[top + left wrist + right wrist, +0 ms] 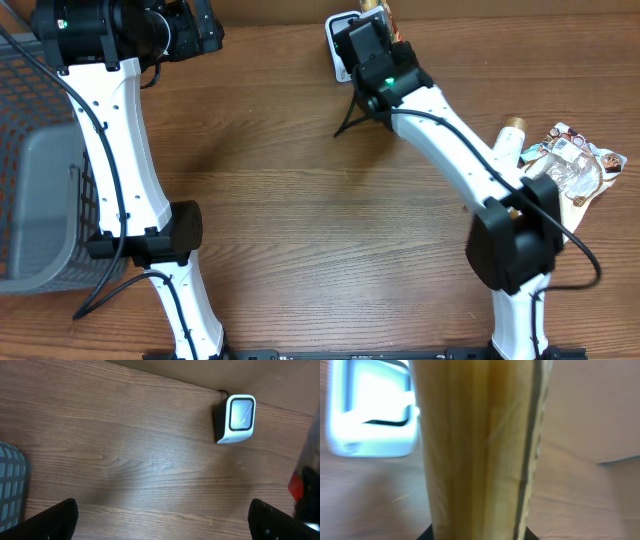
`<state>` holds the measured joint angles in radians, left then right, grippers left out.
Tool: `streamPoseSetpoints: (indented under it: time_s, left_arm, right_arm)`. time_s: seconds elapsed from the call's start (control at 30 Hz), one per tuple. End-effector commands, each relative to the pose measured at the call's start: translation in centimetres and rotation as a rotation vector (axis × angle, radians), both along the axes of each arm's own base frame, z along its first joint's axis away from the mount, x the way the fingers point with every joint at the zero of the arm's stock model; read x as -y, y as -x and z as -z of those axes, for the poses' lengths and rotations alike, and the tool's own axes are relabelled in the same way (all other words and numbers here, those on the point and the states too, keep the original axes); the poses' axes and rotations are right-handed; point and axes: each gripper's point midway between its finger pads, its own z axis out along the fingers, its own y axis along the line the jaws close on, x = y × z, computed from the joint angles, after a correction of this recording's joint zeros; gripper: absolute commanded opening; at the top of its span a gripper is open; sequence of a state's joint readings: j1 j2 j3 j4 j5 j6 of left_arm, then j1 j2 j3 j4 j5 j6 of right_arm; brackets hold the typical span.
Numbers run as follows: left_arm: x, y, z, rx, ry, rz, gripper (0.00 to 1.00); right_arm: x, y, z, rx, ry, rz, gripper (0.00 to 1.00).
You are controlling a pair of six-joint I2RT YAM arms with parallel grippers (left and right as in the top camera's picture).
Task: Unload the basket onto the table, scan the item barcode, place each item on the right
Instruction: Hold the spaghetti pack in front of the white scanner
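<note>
Overhead, the right gripper [368, 25] sits at the top centre of the frame, its jaws closed narrowly on a golden, tube-shaped item [475, 450] held just beside the white barcode scanner [340, 45]. At upper left, the left gripper [161, 522] hangs spread wide, holding nothing, over the wooden table [125, 450].

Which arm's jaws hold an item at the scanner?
The right arm: its jaws are shut on a tall yellow-brown item by the white box-shaped scanner. The left arm has open, empty jaws.
</note>
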<state>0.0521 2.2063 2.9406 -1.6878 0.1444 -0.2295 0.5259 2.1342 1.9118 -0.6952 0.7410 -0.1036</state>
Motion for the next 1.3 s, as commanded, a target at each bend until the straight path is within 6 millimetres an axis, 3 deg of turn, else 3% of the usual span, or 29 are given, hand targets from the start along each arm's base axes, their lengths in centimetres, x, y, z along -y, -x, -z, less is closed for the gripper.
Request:
streamPoseSetpoints:
  time_s: [0.0, 0.3, 0.4, 0.67, 0.8, 1.03, 1.27]
  left_arm:
    - [0.5, 0.4, -0.9, 0.021, -0.007, 0.011, 1.0]
    - [0.5, 0.4, -0.9, 0.021, -0.007, 0.011, 1.0]
    - [0.5, 0.4, -0.9, 0.021, -0.007, 0.011, 1.0]
    - [0.5, 0.4, -0.9, 0.021, -0.007, 0.011, 1.0]
    - [0.5, 0.4, -0.9, 0.021, -0.007, 0.011, 1.0]
    - [0.5, 0.4, -0.9, 0.021, -0.007, 0.011, 1.0]
    - [0.5, 0.4, -0.9, 0.021, -0.007, 0.011, 1.0]
  right_arm:
    - [2.5, -1.5, -4.1, 0.096, 0.242, 0.061, 0.04]
    - [1.2, -4.2, -3.4, 0.094, 0.411, -0.058, 0.04]
    - [0.8, -5.2, -2.0, 0.076, 0.482, -0.094, 0.04]
    - [1.2, -7.3, -1.4, 0.161, 0.581, -0.016, 0.04]
    - [1.8, -7.6, -1.0, 0.17, 0.581, 0.013, 0.04]
    - [4.8, -7.9, 0.3, 0.138, 0.601, 0.089, 0.04]
    - [4.9, -8.1, 1.3, 0.125, 0.604, 0.078, 0.04]
